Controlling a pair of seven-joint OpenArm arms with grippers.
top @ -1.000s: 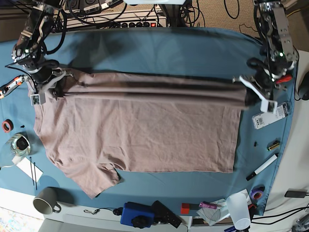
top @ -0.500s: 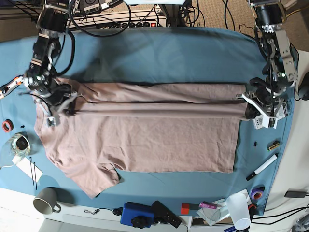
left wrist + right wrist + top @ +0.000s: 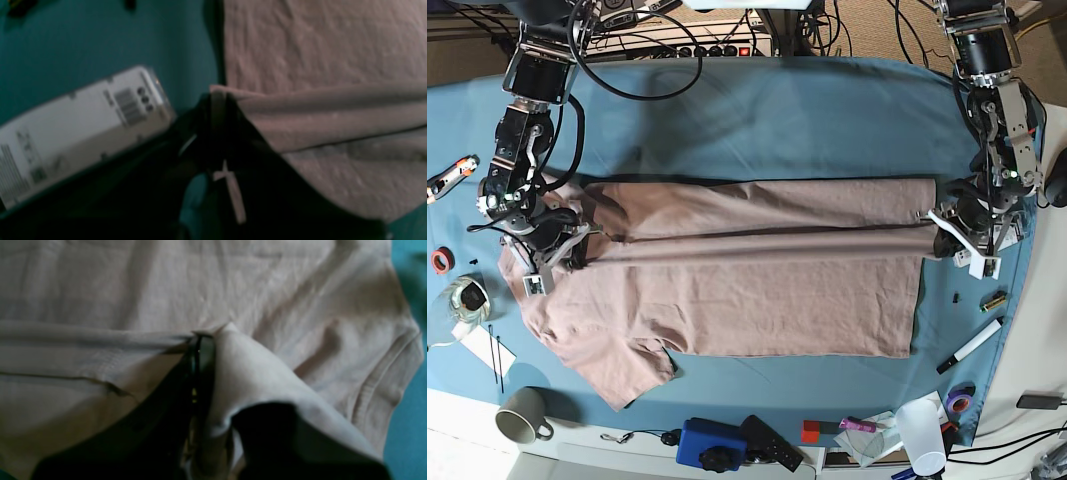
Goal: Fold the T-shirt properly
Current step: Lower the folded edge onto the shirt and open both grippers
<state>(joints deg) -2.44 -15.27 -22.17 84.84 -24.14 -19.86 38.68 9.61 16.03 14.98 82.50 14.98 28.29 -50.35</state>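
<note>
Now, starting at the 9 o'clock side of the base view, the right gripper (image 3: 555, 252) is pinched tight on the shoulder edge of the T-shirt (image 3: 727, 290); its wrist view shows dark jaws clamped together on a ridge of pink cloth (image 3: 203, 350), with the sleeve and its hem spilling off toward 3 o'clock. A second ago this gripper sat higher, toward 10 o'clock, and it has since carried its corner down toward the middle of the garment.

Across the centre, the T-shirt lies spread on the blue table cloth (image 3: 757, 110), collar side at 9 o'clock, hem at 3 o'clock. The far long edge has been drawn over the body as a taut doubled band running from one gripper to the other. The near sleeve at 7 o'clock lies flat and untouched.

At 3 o'clock, the left gripper (image 3: 955, 238) is likewise closed on the hem corner; its wrist view shows the fabric fold (image 3: 300, 113) pulled from the jaws, with a white barcoded label (image 3: 83, 133) just beside it on the cloth. It too has moved down from a second ago.

Judging from this, the first lengthwise fold is under way: both corners need carrying further toward 6 o'clock before release.
</note>
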